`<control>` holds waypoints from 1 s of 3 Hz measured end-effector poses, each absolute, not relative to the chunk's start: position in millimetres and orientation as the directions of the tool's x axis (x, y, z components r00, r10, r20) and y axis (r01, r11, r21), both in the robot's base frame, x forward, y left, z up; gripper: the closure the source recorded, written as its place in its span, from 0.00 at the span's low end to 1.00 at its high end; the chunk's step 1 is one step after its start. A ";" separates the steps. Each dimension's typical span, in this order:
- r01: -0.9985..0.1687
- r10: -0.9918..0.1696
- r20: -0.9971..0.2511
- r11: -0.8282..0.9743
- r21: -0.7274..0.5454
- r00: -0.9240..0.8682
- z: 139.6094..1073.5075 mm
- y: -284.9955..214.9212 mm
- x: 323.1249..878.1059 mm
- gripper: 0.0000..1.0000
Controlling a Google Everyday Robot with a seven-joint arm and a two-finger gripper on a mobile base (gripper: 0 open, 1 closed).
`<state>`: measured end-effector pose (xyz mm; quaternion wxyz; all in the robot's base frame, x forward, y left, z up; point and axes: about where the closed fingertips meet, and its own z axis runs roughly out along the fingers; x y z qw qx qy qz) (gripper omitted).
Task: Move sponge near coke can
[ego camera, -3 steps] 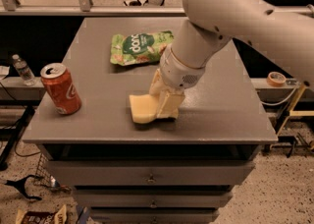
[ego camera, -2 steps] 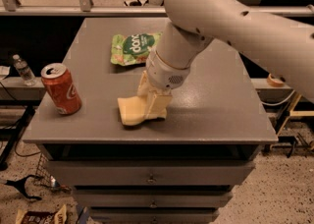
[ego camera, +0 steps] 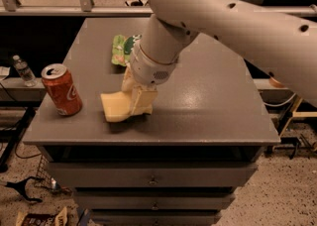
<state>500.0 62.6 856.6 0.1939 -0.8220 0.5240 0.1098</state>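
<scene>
The pale yellow sponge (ego camera: pixel 115 106) is held by my gripper (ego camera: pixel 138 100) just above the front left part of the grey tabletop (ego camera: pixel 213 101). The gripper comes down from the large white arm and is shut on the sponge's right end. The red-orange coke can (ego camera: pixel 61 90) stands upright near the table's left front corner, a short gap to the left of the sponge.
A green snack bag (ego camera: pixel 123 48) lies behind the gripper, partly hidden by the arm. A small clear water bottle (ego camera: pixel 23 70) stands on a lower shelf left of the table. The table's front edge is close below the sponge. Drawers sit under the tabletop.
The gripper has carried the sponge leftward across the table, closing the gap to the coke can. The can and snack bag have not moved.
</scene>
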 end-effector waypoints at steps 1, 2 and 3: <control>-0.891 -0.805 -0.383 -0.397 -0.221 0.454 859.9 77.8 499.7 1.00; -0.881 -0.796 -0.377 -0.419 -0.220 0.473 854.2 90.7 500.4 1.00; -0.880 -0.796 -0.376 -0.421 -0.220 0.475 854.4 91.3 499.4 0.83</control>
